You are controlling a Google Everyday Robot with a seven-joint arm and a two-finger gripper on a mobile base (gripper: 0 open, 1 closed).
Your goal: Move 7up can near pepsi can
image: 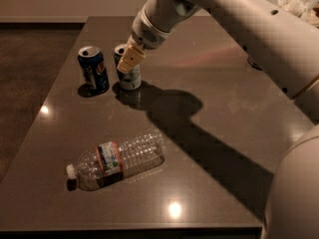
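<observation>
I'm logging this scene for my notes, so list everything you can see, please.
7up can: one, pale green and white, upright at far left of table, just right of the pepsi can.
pepsi can: one, dark blue, upright, far left of table.
bottle: one, clear plastic with white cap, lying on its side, near left.
table: one, dark brown, glossy.
crumpled stuff: pale, top right corner; cannot tell what it is.
arm: one, white, reaching in from the right.
gripper: one, tan, at the 7up can.
</observation>
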